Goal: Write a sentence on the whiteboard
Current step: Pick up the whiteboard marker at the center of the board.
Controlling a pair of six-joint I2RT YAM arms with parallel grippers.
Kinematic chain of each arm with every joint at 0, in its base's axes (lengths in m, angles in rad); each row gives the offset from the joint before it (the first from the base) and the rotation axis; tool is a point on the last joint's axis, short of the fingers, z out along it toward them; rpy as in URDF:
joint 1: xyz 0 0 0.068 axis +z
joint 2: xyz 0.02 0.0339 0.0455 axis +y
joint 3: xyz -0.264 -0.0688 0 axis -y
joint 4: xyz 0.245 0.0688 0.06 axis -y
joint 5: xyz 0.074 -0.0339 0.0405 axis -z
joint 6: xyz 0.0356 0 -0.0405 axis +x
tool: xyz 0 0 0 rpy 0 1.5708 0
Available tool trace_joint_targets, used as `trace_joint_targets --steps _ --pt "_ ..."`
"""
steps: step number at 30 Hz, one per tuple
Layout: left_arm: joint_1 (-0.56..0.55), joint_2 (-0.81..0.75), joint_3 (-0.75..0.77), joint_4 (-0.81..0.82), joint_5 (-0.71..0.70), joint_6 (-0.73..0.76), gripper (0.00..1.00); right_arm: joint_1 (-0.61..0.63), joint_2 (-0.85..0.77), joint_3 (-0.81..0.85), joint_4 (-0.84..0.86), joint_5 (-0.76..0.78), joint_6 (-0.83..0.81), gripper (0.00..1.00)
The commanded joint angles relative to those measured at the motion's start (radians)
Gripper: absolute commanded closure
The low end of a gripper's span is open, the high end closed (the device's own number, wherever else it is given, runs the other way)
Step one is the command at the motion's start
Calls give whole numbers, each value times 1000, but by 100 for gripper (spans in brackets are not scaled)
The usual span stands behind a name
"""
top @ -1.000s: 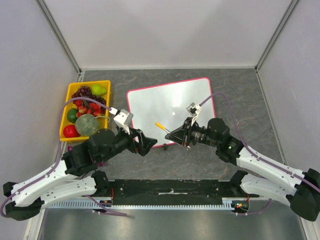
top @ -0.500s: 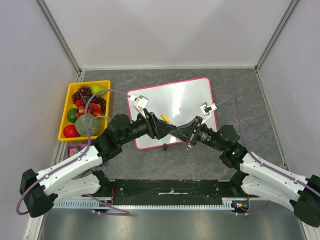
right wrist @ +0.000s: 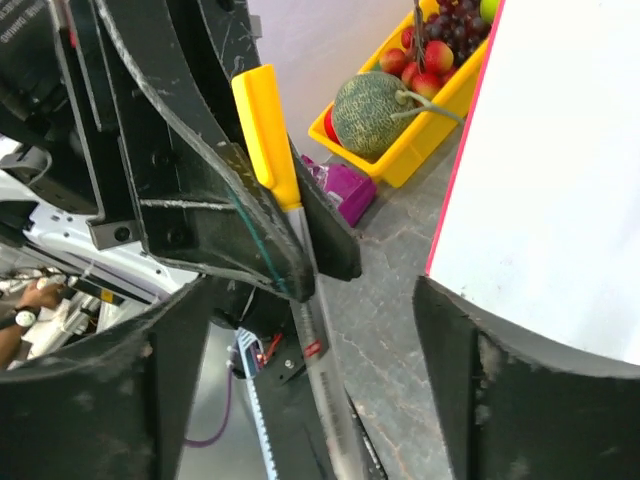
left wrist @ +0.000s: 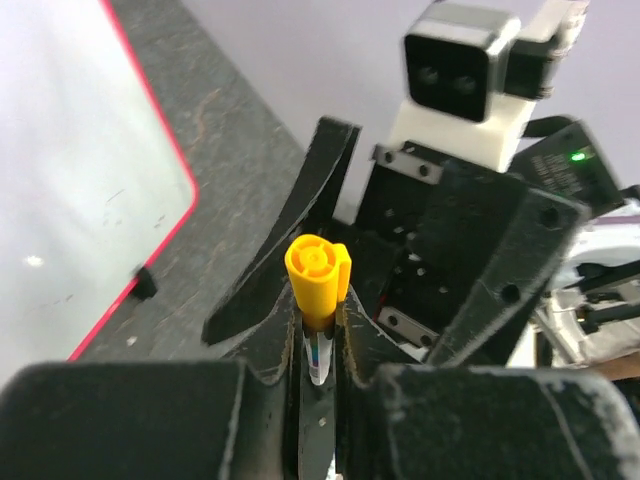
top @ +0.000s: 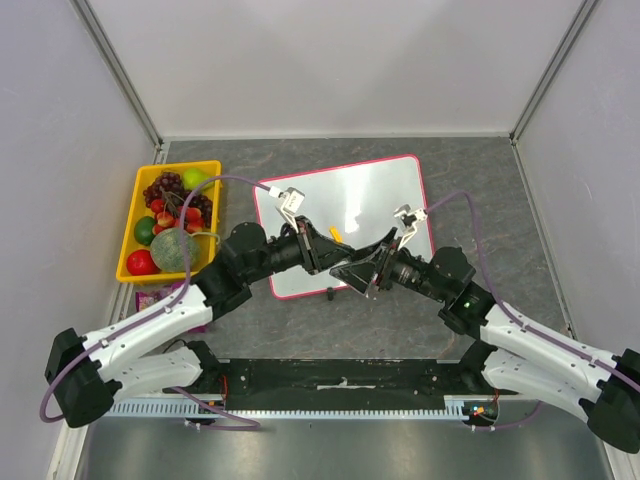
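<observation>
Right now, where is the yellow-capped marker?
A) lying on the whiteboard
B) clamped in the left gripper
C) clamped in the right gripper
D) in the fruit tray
B: the left wrist view shows the marker pinched in the narrow slot of the left gripper, while the right gripper faces its barrel with fingers spread wide, not closed on it.
</observation>
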Motion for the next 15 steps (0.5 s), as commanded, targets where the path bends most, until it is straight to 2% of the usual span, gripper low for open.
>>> trace_joint_targets --steps 1,3,7,11,15 --pt "10 -54 103 -270 -61 204 98 4 -9 127 -246 33 -156 2" --pt "24 -62 151 -431 -99 281 98 3 -19 155 -330 50 -217 2" --pt "68 -97 194 -629 -52 384 98 -16 -29 184 -421 15 -300 2" --pt "106 -132 243 -761 49 465 98 -25 19 204 -407 -178 -369 2" --pt "111 -134 309 -843 176 513 98 -25 105 221 -297 -453 -368 2"
